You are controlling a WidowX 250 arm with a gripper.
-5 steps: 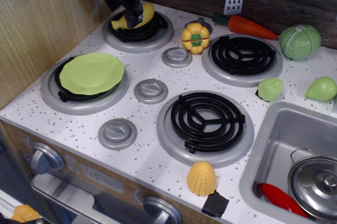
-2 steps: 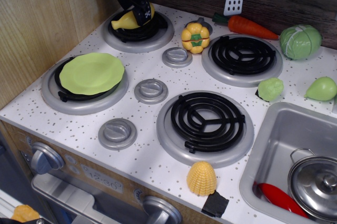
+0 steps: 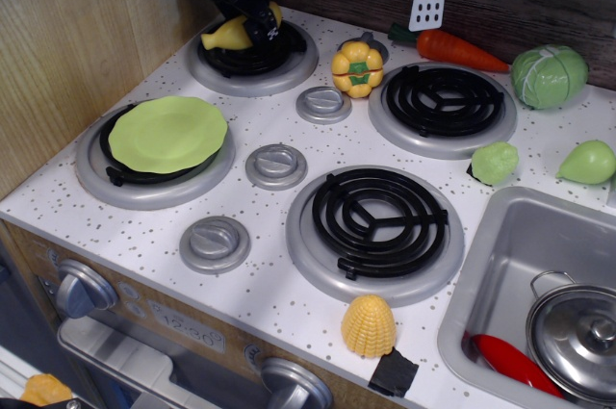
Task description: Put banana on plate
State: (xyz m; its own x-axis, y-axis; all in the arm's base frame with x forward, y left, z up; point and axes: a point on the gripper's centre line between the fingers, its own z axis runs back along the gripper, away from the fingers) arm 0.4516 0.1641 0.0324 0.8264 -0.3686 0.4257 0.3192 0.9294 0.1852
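The yellow toy banana (image 3: 227,35) is over the back-left burner (image 3: 289,64), its pointed end toward the left. My black gripper (image 3: 260,24) comes down from the top edge and is shut on the banana's thicker right end. The banana looks slightly raised off the burner grate, but I cannot tell for sure that it is clear of it. The light-green plate (image 3: 166,133) lies on the front-left burner, in front of and to the left of the gripper, with nothing on it.
A yellow pepper (image 3: 357,68) stands right of the back-left burner. Three grey knobs (image 3: 276,166) run down the middle. A carrot (image 3: 457,48), green vegetables (image 3: 549,76), a corn piece (image 3: 368,324) and a sink (image 3: 500,265) with a pot lid lie to the right. A wooden wall stands at the left.
My gripper has closed down on the banana's right end, and the banana has shifted slightly up and to the left.
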